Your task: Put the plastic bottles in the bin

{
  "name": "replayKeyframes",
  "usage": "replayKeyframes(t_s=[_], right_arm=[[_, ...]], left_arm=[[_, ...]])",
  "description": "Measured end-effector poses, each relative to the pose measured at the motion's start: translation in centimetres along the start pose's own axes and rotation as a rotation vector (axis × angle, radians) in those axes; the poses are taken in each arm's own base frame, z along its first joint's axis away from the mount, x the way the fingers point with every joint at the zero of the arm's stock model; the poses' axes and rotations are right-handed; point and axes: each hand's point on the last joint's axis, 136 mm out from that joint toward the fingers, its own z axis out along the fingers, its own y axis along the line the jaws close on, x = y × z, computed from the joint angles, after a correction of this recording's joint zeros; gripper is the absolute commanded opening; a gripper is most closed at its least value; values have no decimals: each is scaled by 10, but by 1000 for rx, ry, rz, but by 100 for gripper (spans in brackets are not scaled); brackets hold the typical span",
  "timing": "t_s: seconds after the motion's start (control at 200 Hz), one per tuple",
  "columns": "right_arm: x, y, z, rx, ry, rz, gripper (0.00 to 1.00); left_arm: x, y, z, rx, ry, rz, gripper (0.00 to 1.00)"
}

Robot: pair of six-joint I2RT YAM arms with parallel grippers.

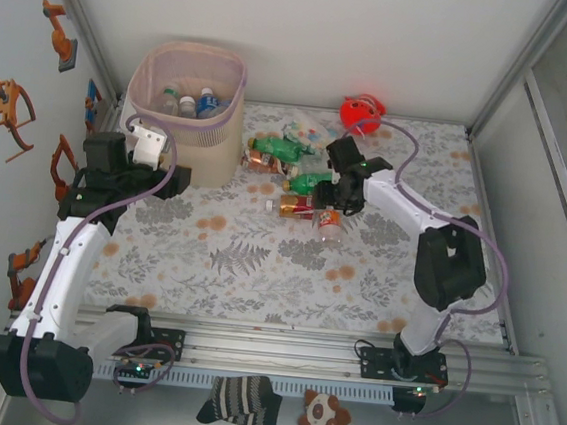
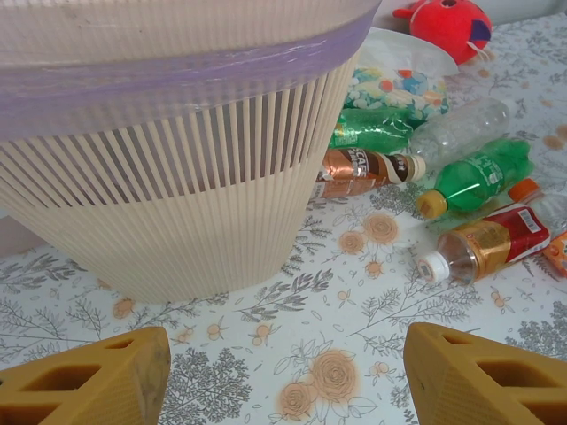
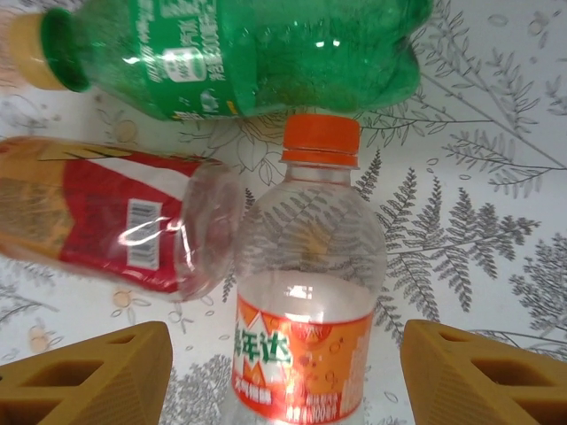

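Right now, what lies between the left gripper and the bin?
Bare floral tablecloth lies between the left gripper and the bin, seen in the left wrist view.

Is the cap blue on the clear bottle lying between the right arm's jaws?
No, the clear bottle has an orange cap.

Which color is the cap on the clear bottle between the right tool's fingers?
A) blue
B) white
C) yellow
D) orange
D: in the right wrist view, the bottle lying between the fingers of the right tool has an orange cap.
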Motion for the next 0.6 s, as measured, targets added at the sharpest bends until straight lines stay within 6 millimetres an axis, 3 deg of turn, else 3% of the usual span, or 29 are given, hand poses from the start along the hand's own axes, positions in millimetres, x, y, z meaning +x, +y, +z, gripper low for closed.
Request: replayKeyframes(t_s=[0.295, 0.601], right_arm=[[9, -6, 44, 37, 67, 12, 67], [2, -10, 50, 49, 41, 16, 66]], left_arm=[[0, 3, 0, -16, 2, 1, 71], [0, 3, 0, -18, 0, 1, 71]])
